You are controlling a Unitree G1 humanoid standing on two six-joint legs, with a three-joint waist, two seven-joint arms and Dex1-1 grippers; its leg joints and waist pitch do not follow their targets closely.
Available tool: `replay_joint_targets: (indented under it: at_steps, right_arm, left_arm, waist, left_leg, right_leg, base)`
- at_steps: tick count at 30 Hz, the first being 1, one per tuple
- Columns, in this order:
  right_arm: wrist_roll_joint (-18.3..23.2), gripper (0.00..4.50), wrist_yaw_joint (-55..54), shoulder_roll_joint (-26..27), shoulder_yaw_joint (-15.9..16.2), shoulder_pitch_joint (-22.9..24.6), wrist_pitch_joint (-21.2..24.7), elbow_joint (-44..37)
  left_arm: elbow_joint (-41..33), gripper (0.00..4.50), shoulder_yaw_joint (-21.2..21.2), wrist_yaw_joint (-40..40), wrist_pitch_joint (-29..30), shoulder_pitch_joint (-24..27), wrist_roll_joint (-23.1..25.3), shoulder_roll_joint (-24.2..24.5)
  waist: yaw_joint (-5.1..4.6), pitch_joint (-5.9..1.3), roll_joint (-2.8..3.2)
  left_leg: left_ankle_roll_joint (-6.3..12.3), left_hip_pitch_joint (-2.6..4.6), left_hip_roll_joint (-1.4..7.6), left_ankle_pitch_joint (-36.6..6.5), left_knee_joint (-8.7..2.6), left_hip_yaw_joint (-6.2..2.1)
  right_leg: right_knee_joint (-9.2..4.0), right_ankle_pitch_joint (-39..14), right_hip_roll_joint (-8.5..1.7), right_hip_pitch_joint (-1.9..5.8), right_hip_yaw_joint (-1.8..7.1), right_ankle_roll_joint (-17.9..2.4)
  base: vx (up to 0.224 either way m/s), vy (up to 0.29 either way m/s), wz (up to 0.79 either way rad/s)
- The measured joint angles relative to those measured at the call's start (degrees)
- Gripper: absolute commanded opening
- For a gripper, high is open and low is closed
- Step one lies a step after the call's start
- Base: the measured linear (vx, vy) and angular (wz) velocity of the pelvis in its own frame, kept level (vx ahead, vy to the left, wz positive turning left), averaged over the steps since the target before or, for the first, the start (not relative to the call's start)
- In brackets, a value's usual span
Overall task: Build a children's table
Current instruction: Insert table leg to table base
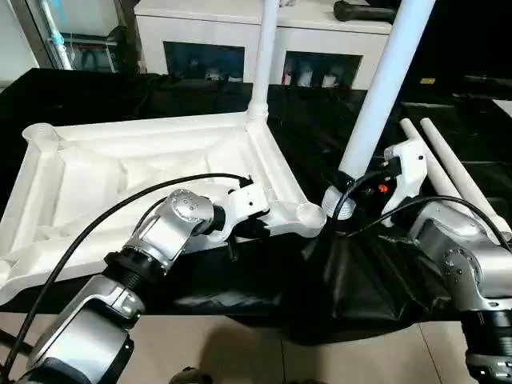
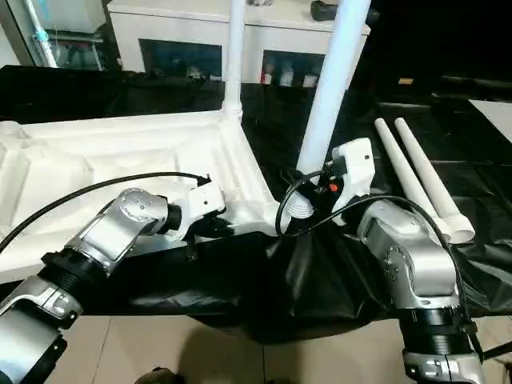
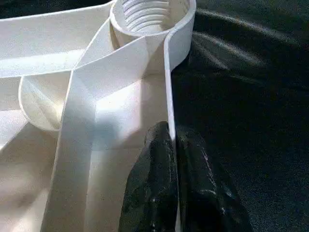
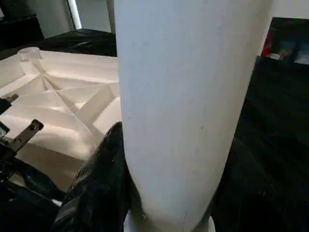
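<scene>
No words, numbers, labels or signs can be read anywhere (not on the tabletop (image 1: 144, 172), not on the legs (image 2: 416, 172), not on the cabinet (image 1: 264, 40)).

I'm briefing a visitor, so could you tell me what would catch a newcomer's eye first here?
Probably the big white tabletop lying underside up on the black sheet, one leg already standing in its far corner. Next, a second leg held upright in the right gripper beside the empty near corner socket. The left gripper has its fingers pinched on the tabletop's edge wall.
</scene>
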Motion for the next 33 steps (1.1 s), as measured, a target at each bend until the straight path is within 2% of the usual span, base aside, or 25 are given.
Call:
replay_joint_targets:
  at_steps: [4, 12, 20, 25, 33]
  right_arm:
    - [-0.02, 1.86, 0.76, 2.21, 0.45, -1.83, -0.45, 5.68]
    - [0.77, 1.86, 5.59, 4.33, 1.58, -3.01, 0.08, 11.44]
    - [-0.18, 1.86, 7.76, 5.34, 1.64, -6.23, -2.79, 18.62]
    - [-0.68, 1.86, 9.21, 5.35, 1.97, -7.39, -3.65, 20.83]
    - [-1.93, 1.86, 11.33, 5.41, 2.92, -8.79, -4.94, 23.63]
  left_arm:
    - [-0.95, 0.00, 1.07, -0.95, 0.52, 0.94, -0.72, 0.07]
    - [-4.17, 0.00, 0.97, -2.06, 1.12, 2.56, -0.52, 0.44]
    - [-6.98, 0.00, 1.00, -2.57, 1.37, 4.00, -0.19, 1.39]
    - [-7.92, 0.00, 1.04, -2.56, 1.53, 4.39, 0.43, 1.52]
    - [-9.38, 0.00, 1.02, -2.74, 2.57, 4.79, 0.84, 2.29]
  waist:
    - [-0.66, -0.07, 0.03]
    - [-0.67, -0.06, -0.01]
    - [-0.91, -0.01, -0.11]
    - [-1.08, 0.01, -0.54]
    - [-1.69, -0.08, -1.53]
  left_leg:
    - [0.00, -0.01, 0.00, 0.00, 0.00, 0.00]
    - [0.03, -0.06, -0.01, -0.02, -0.01, 0.00]
    - [0.05, -0.08, 0.00, -0.03, -0.03, 0.00]
    - [0.05, -0.08, 0.00, -0.03, -0.07, 0.00]
    - [0.04, -0.08, 0.00, -0.03, -0.09, 0.01]
  right_leg:
    - [0.00, 0.00, 0.00, -0.01, -0.01, -0.01]
    - [-0.07, -0.01, 0.00, -0.01, 0.00, 0.01]
    - [-0.09, -0.03, 0.00, -0.05, -0.01, 0.04]
    - [-0.11, -0.06, 0.00, -0.06, 0.00, 0.08]
    - [-0.12, -0.21, 0.00, -0.08, 0.00, 0.33]
  base:
    - [0.000, 0.000, 0.00]
    - [0.000, 0.000, 0.00]
    - [0.000, 0.000, 0.00]
    - [0.000, 0.000, 0.00]
    - [0.000, 0.000, 0.00]
